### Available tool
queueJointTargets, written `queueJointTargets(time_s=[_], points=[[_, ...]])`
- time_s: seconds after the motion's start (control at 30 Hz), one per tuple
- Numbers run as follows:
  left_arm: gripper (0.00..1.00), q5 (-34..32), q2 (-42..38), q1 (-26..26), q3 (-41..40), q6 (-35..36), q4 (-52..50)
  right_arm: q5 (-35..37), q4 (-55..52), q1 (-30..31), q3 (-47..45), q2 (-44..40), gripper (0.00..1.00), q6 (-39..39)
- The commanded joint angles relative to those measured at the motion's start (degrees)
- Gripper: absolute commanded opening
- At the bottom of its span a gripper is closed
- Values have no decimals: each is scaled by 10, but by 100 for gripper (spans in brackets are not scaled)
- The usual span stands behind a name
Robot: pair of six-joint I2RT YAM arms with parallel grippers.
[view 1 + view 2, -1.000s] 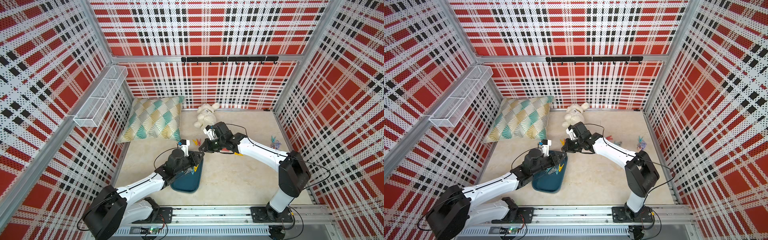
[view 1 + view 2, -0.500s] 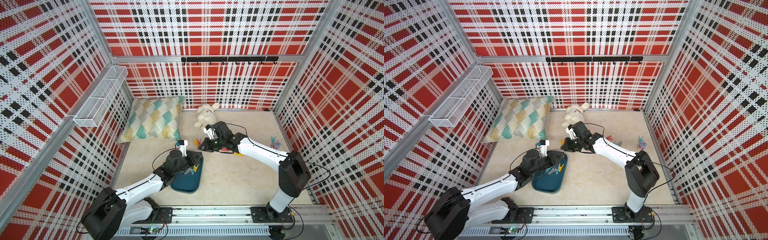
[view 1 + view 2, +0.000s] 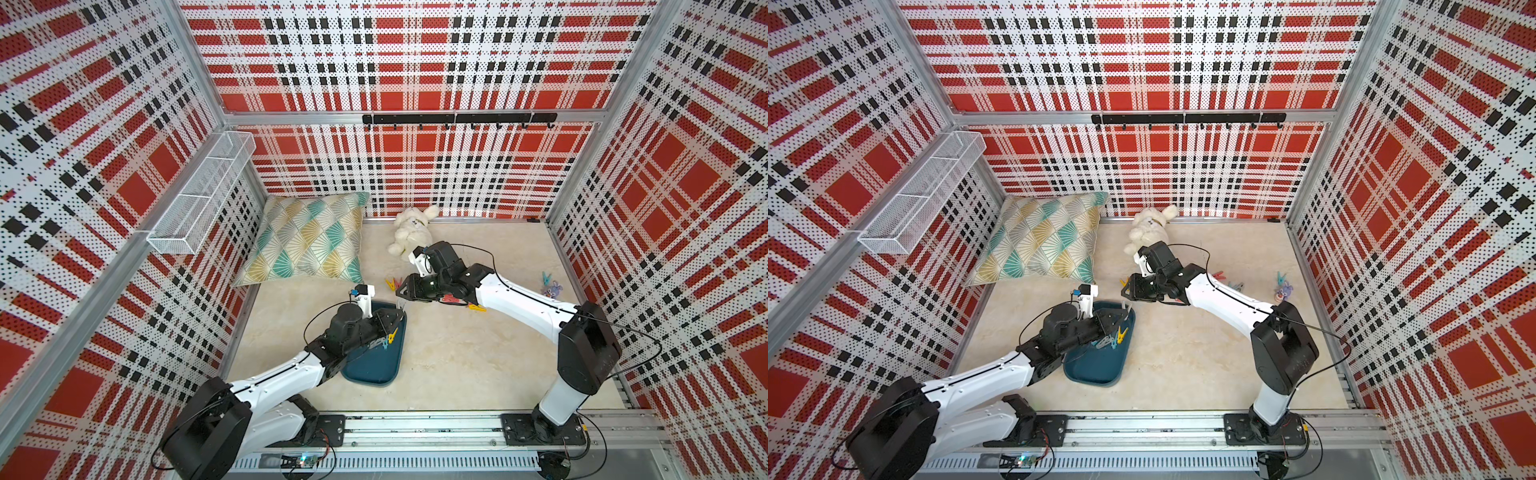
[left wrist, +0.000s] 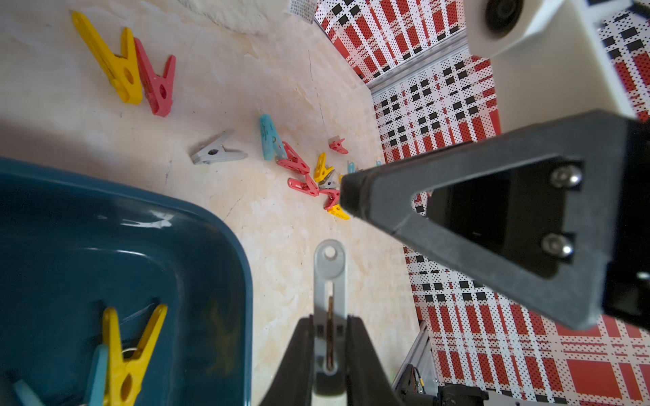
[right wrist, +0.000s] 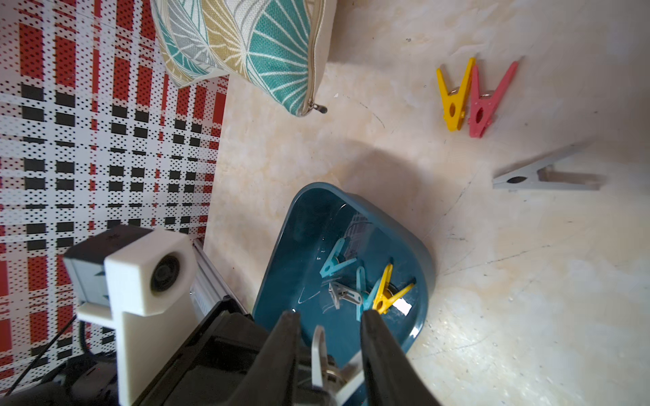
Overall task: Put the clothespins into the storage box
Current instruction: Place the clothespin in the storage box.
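In both top views my arms have hardly shifted over the last second; the change is in the fingers. My left claw (image 3: 394, 319) has clamped onto the grey clothespin (image 3: 401, 309) that my right claw (image 3: 401, 293) carried over. The two meet at the far corner of the storage box (image 3: 376, 380), which lies on the floor in front of my left arm. Loose clothespins (image 3: 392, 284) lie just beyond that meeting point, and more lie along my right forearm. In the left wrist view the grey clothespin (image 4: 330, 267) is pinched upright between my left fingers (image 4: 299, 351), close beside the storage box (image 4: 242, 281); whether it hangs over the rim or just outside I cannot tell. A yellow clothespin (image 4: 130, 351) already rests inside, while a yellow-and-red pair (image 4: 133, 73), a grey one and a mixed heap wait on the floor. In the right wrist view my right claw (image 5: 330, 316) now stands parted, the grey clothespin (image 5: 318, 348) between its jaws no longer squeezed, and four clothespins lie in the box below. I judge the handover done: my left can drop this one in, and my right is free to fetch another. I can read no brand or lettering anywhere; the tag by the white plush toy (image 3: 409, 232) is too blurred.
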Motion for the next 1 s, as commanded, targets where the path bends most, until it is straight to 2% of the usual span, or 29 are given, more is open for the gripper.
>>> queueJointTargets(time_s=[0.0, 0.3, 0.47, 0.83, 0.97], points=[[8, -5, -24, 10, -10, 6, -21, 53, -39, -7, 24, -17, 39, -35], [10, -96, -38, 12, 28, 68, -213, 148, -85, -65, 13, -22, 45, -85], [11, -145, -25, 4, 45, 87, -273, 219, -126, -82, 44, 20, 43, -133], [13, -266, 33, -53, 95, 99, -358, 235, -157, -85, 123, 153, 38, -156], [20, -295, 33, -59, 101, 98, -377, 237, -161, -85, 139, 182, 38, -157]])
